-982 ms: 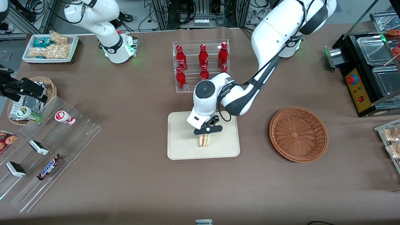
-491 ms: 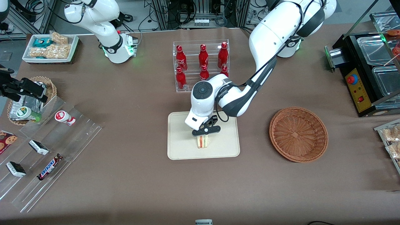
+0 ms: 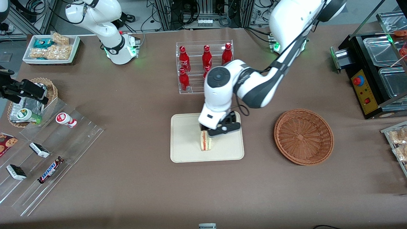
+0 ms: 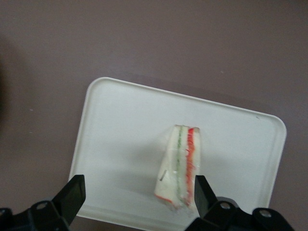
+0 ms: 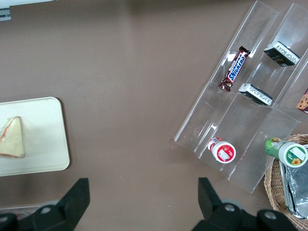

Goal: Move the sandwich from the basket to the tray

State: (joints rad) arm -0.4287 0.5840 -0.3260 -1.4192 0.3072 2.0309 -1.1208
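On the tray [image 3: 187, 152], the sandwich [image 3: 205, 142] stands on its own, filling stripes facing the front camera. The gripper [image 3: 221, 129] hangs well above it with jaws spread wide and holding nothing; the sandwich's long axis lies between them. The basket [image 3: 303, 136] sits empty, toward the working arm's end of the counter.

The tray [image 3: 187, 152] looks like smooth matt plastic, and the sandwich [image 3: 205, 141] sits in glossy clear wrap. The basket [image 3: 303, 136] is rough woven wicker. Above the tray, the gripper [image 3: 219, 128] is matt black.

white arm [image 3: 254, 82], grey joints, black cable, black gripper [image 3: 222, 127].
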